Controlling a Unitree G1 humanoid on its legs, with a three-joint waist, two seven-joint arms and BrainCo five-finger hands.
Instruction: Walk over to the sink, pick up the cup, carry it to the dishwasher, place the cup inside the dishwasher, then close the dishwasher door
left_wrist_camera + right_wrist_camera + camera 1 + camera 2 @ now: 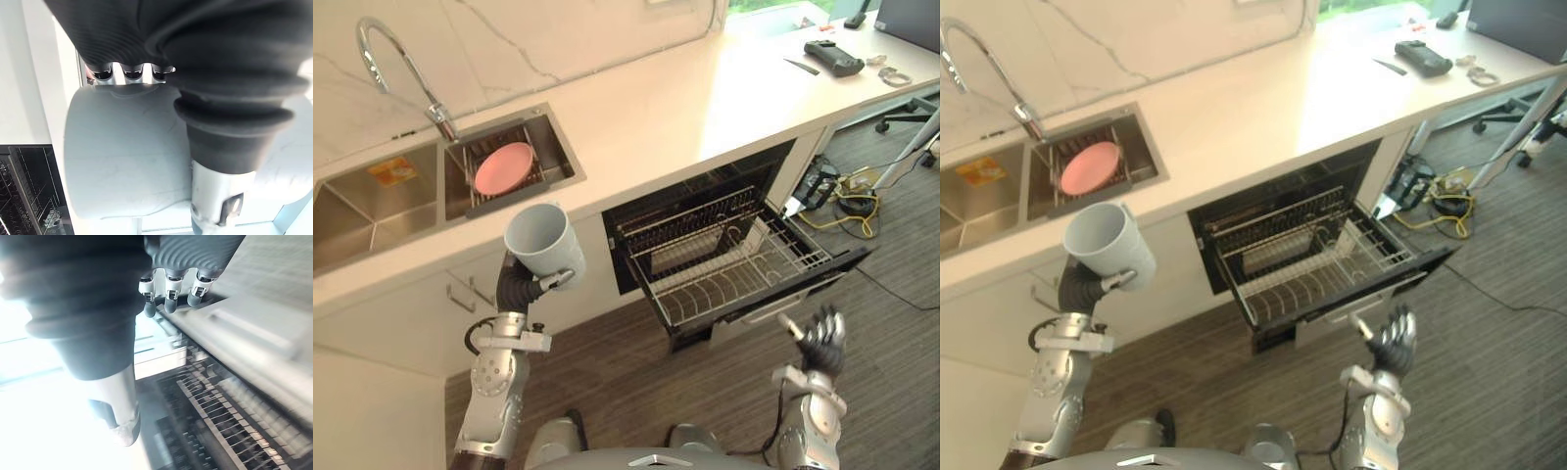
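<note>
My left hand (519, 283) clamped the grey cup (544, 241), left of the open dishwasher (705, 188). My right hand (823, 339) hung with fingers apart.

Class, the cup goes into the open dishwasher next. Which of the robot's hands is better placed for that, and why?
Left. The left hand has its fingers curled round the cup, held up to the left of the pulled-out dishwasher rack. The right hand is open and empty, low in front of the rack.
</note>
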